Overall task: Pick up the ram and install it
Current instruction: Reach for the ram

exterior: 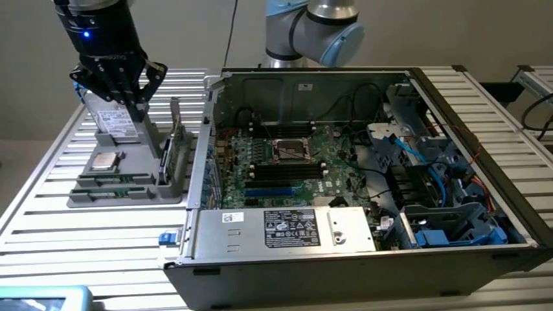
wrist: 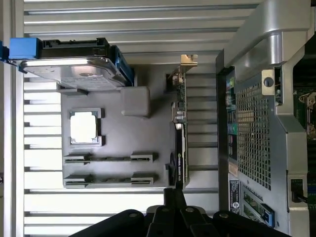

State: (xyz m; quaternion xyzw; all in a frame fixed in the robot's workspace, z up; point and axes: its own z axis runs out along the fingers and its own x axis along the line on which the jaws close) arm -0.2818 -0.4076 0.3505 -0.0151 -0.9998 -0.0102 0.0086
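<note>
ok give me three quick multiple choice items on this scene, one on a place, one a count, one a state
1. In the exterior view, where is the tray?
A. left of the case
B. inside the case
C. right of the case

2. How many ram sticks are in the tray?
A. none
B. two
C. five

3. The case is:
A. closed
B. open
C. upside down

Answers:
1 A, the tray sits on the exterior view's left, beside the case.
2 B, two green sticks lie in it.
3 B, the motherboard is exposed.
</note>
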